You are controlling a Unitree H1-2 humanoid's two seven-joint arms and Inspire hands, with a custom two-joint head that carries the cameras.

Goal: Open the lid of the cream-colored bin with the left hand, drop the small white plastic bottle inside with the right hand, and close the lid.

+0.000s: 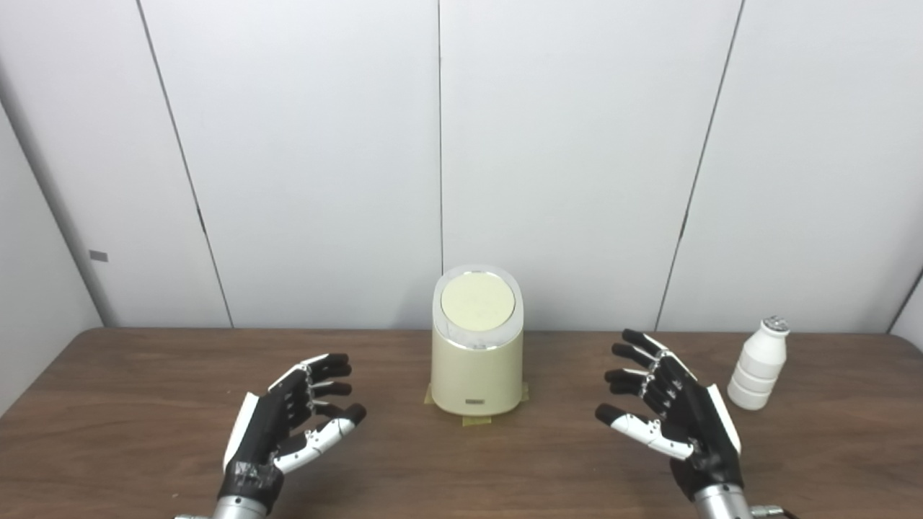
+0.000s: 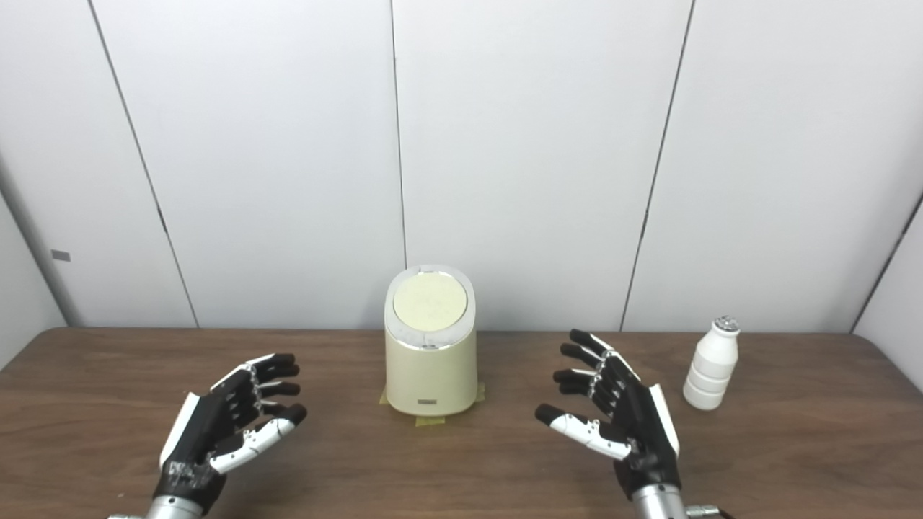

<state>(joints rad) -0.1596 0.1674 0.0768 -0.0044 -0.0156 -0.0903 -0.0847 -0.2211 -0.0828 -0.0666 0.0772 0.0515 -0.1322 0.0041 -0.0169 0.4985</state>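
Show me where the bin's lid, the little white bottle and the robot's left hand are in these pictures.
lid [image 1: 477, 300], left eye view, middle of its round pale top.
little white bottle [image 1: 758, 367], left eye view, on its ribbed body.
left hand [image 2: 223, 425], right eye view, on the palm behind the fingers.

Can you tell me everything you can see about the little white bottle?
The small white bottle looks like smooth plastic, with a ridged, stepped lower body, a narrower neck and a silvery, foil-like top. It stands upright on the brown wooden table, near the back edge on the right side. Nothing touches it except the table. The right hand is open and lies beside it, toward the middle, with a clear gap between them. The cream-colored bin stands farther off at the centre.
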